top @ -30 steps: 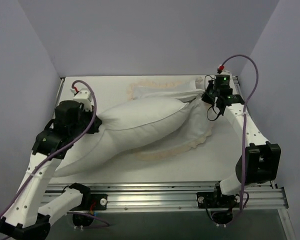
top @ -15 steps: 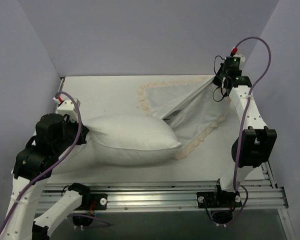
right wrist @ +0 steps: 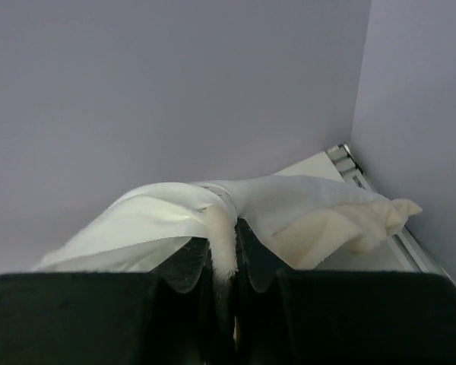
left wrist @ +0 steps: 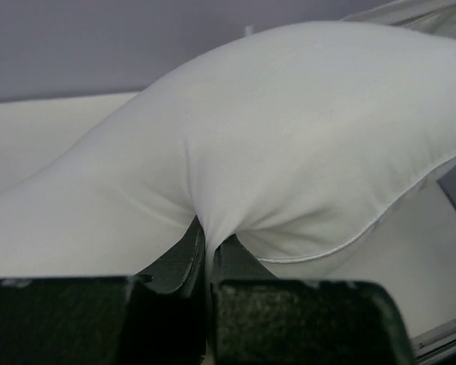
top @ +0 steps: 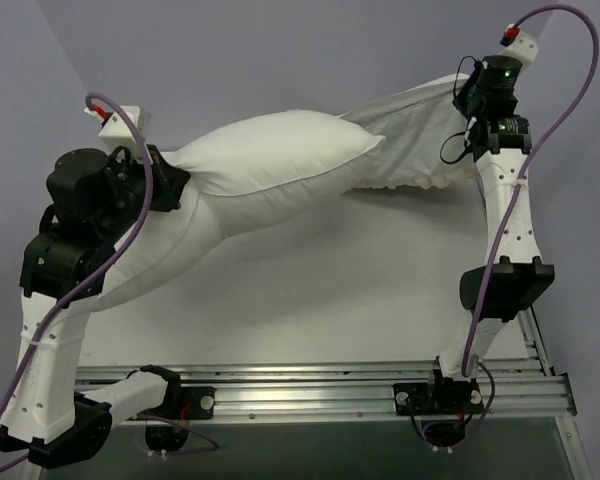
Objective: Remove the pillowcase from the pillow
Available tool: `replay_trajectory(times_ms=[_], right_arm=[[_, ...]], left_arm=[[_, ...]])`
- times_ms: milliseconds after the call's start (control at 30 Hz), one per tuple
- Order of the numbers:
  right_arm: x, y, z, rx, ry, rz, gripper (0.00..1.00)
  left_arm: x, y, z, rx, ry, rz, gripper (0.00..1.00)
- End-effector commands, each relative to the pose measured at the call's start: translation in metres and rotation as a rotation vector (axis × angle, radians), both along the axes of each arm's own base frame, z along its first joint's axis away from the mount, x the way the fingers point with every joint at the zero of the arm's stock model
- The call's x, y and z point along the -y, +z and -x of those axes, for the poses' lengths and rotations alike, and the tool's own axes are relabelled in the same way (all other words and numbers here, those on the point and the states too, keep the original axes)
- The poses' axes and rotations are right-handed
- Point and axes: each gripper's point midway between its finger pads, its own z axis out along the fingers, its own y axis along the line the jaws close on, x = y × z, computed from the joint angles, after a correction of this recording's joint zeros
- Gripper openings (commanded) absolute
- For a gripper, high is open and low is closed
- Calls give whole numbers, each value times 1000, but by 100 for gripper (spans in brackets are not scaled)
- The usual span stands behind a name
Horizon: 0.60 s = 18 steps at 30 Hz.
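Note:
The plain white pillow [top: 270, 160] hangs in the air above the table, its lower end drooping toward the left side. My left gripper [top: 170, 182] is shut on a pinch of the pillow's fabric, also seen in the left wrist view [left wrist: 207, 255], where the pillow [left wrist: 304, 129] fills the frame. My right gripper [top: 462, 98] is raised high at the back right and shut on the pillowcase [top: 410, 130]. The case shows its white face and hangs with its cream ruffled edge [top: 420, 182] below. The pillow's right tip overlaps the case's open end. In the right wrist view my right gripper [right wrist: 228, 251] pinches the pillowcase [right wrist: 152, 220], its ruffle [right wrist: 349, 224] to the right.
The white table [top: 310, 290] lies below both lifted things. A metal rail [top: 330, 385] runs along the near edge. Purple walls [top: 280, 60] close in the back and both sides, and my right gripper is near the back right corner.
Both arms have risen, lifting pillow and pillowcase off the table. The case has been pulled up and to the right, and now hangs from my right gripper.

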Motion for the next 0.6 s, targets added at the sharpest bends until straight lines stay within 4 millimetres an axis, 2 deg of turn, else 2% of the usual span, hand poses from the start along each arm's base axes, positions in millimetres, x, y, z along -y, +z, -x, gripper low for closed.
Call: replay_trajectory(times_ms=[0,33,67,100,133,167,233,300,400,433,500,533,567], right_arm=[[-3,-48,-9,-61,-2,21,0],[-5,-63,-8,-89,-1,21,0],[-7,-100,-7,-164,4,18,0],[-7,-116,-7,-192,6,11,0],[-20,-134,-6,-227,31,12,0],[-28,-168,-3,-295,59,5,0],[-42,-196,-2,-343,93,-3,0],[-45,-220,4,-395,88,0,0],[-32,-231,8,-432,29,9,0],[-24,-230,8,-430,10,6,0],[-18,-219,7,-411,1,-2,0],[-12,-198,3,-370,-9,-1,0],[-10,-188,4,-364,-11,12,0]], left_arm=[[20,133,29,423,-153,228,2],[26,145,32,465,-188,258,2],[33,146,35,461,-229,296,2],[43,149,42,472,-299,316,2],[48,157,45,497,-331,345,2],[54,155,43,477,-356,369,2],[60,154,39,463,-378,381,2],[54,148,30,449,-329,368,2],[37,136,15,440,-208,294,2],[22,124,3,408,-107,258,2],[8,106,-15,373,-15,168,2],[-6,90,-31,331,78,113,2],[-11,81,-38,307,116,89,2]])
